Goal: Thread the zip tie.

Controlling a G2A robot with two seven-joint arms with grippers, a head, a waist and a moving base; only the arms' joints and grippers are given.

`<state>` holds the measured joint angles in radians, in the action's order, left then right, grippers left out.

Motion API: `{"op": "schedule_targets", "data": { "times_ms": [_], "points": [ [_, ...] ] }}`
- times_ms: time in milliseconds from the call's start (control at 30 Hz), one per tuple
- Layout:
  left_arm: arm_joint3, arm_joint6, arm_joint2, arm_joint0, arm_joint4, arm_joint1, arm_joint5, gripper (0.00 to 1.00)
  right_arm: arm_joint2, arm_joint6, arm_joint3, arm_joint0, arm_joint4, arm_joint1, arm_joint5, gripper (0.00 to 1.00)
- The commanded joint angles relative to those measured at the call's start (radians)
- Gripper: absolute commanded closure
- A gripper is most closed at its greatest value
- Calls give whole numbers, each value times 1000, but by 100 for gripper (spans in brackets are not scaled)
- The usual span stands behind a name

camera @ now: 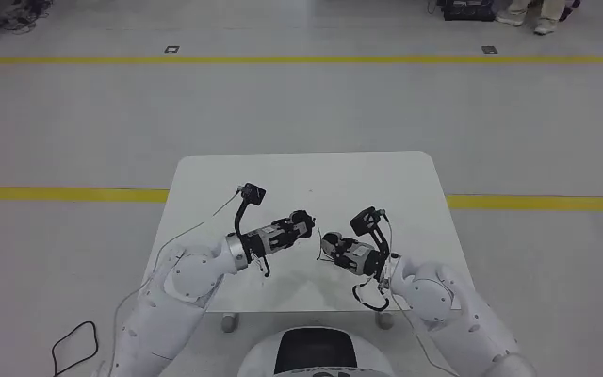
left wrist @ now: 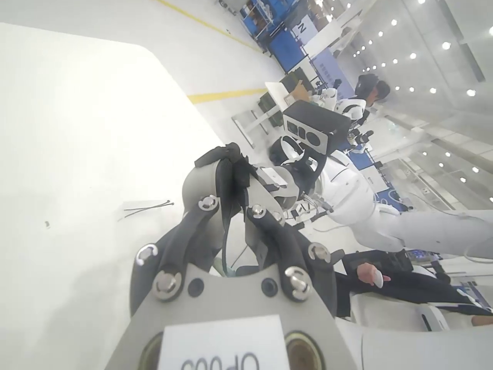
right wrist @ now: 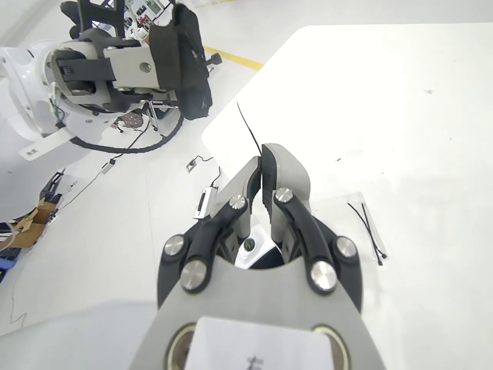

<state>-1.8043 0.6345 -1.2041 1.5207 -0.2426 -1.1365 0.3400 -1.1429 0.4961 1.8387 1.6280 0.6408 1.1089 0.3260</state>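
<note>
The right tool [right wrist: 262,155] is pressed together, pinching the zip tie [right wrist: 247,123] at its very tip. On this tool's grey body, back by the wrist, a white paper label [right wrist: 262,344] carries dark handwritten marks that the frame edge cuts off. The left tool [left wrist: 227,161] has a similar sticker [left wrist: 221,344] in the same place, also only partly readable. Black cloth is wrapped around the left tool's tip, and it is pressed together.

The zip tie is a thin, plain black strip. It sticks out past the right tool's tip in a slight curve and narrows to a point, with its free end in the air above the desk [camera: 301,179]. That end points roughly toward the left tool and stops short of it. The tie's head is hidden.

Seen from above, the two tools face each other tip to tip over the front half of the white desk, about midway between its left and right edges. They are close but apart, and the left one sits slightly farther from the front edge.

Farther out, two spare ties [right wrist: 366,225], black and just as thin, lie flat side by side on a clear sheet [right wrist: 360,196] on the desk. Each has a small square head at one end. A few dark specks [right wrist: 428,92] mark the desk surface toward its far edge.
</note>
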Motion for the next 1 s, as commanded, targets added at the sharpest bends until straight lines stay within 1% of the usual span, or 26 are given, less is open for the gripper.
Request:
{"op": "schedule_targets", "data": {
  "times_ms": [0,67,100,133,267,333,467,567,600,633,867,933,967],
  "points": [
    [0,-3,0,-1,-8,0,-1,100,0,0,0,0,0,0,0,100],
    [-8,-26,2,-6,-80,2,-9,100,3,-6,0,1,1,0,-5,100],
    [-15,-33,1,-5,-120,4,-6,100,3,1,0,0,3,0,-7,100],
    [-28,-44,-3,-4,-186,8,0,100,1,17,3,-1,3,-1,-11,100],
    [-76,-92,-3,20,-346,19,0,100,-8,71,13,-5,-4,-6,-23,100],
    [-89,-113,-3,29,-415,25,0,100,-12,93,17,-8,-10,-8,-31,100],
    [-119,-142,23,44,-550,37,0,100,-13,156,24,-19,-29,-11,-48,100],
    [-131,-157,49,45,-608,46,0,100,-12,206,23,-32,-70,-13,-49,100],
    [-132,-159,65,43,-622,50,0,100,-13,225,21,-39,-86,-13,-47,100],
    [-128,-166,71,40,-626,53,0,100,-13,225,21,-39,-86,-13,-47,100],
    [-125,-174,69,38,-634,54,-3,100,-13,225,21,-39,-86,-13,-47,100],
    [-133,-169,76,32,-736,57,-28,100,-2,237,15,-39,-87,-13,-59,100],
    [-138,-174,82,35,-755,57,-33,100,0,258,12,-45,-103,-13,-65,100]
  ]
}}
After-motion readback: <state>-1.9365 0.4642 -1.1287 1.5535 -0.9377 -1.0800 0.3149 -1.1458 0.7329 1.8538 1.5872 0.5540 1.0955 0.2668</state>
